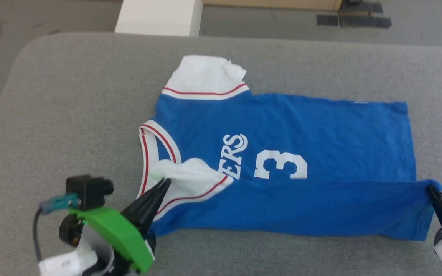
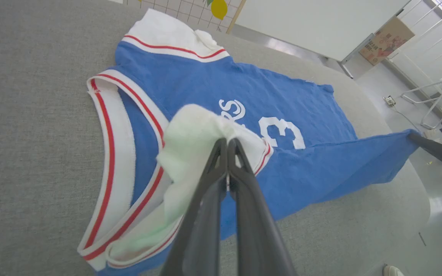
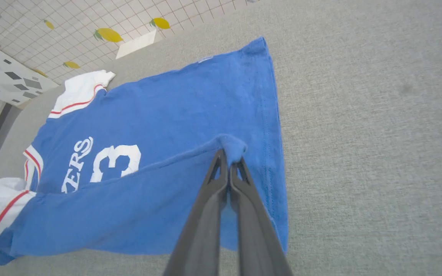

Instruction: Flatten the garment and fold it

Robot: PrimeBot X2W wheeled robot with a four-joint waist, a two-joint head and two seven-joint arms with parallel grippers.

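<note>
Your left gripper [image 1: 165,181] clamped on near white sleeve [image 1: 192,177], raised over chest. Garment [image 1: 282,126] lies mid grey table [image 1: 71,96]: collar [image 1: 144,161] left, hem [image 1: 409,145] right, long axis across your view. Judge it light, limp, stretchy; pinch seams and corners, keep near edge taut. Your right gripper [image 1: 431,188] clamped on near hem corner.

Open table [image 1: 63,99] down the left and along the far side; shirt [image 1: 320,130] covers the middle, its near flap raised, a low wall across the front; white block [image 1: 159,17] beyond the far edge.
</note>
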